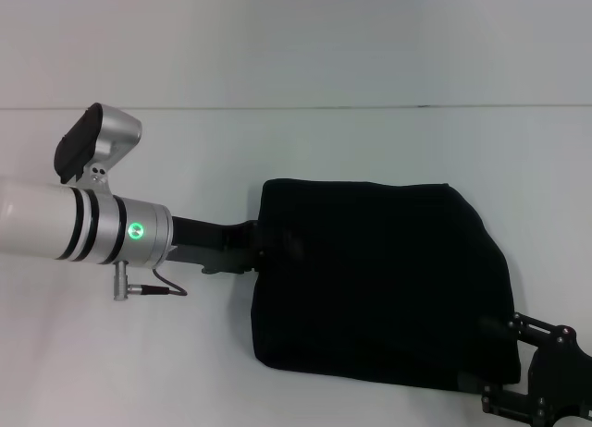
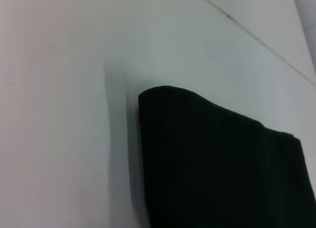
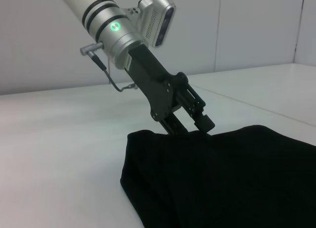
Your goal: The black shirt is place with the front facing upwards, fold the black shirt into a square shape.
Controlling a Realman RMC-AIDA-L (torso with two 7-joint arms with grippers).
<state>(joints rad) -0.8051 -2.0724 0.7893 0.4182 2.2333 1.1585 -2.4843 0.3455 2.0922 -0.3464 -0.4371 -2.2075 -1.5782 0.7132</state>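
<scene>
My left gripper [image 1: 262, 247] meets the folded black shirt [image 1: 379, 279] at its 9 o'clock edge; it is part open, not gripping yet. My right gripper [image 1: 518, 367] waits at 4 o'clock, open.

We see even, bright, diffuse light on the white bench [image 1: 370, 131], with a cool greenish tint. Shadows are faint: a soft one lies beside the black shirt [image 1: 379, 279] in the left wrist view. The shirt reads as flat black with almost no fold detail. The left wrist view is soft and out of focus; the head view is mildly hazy.
</scene>
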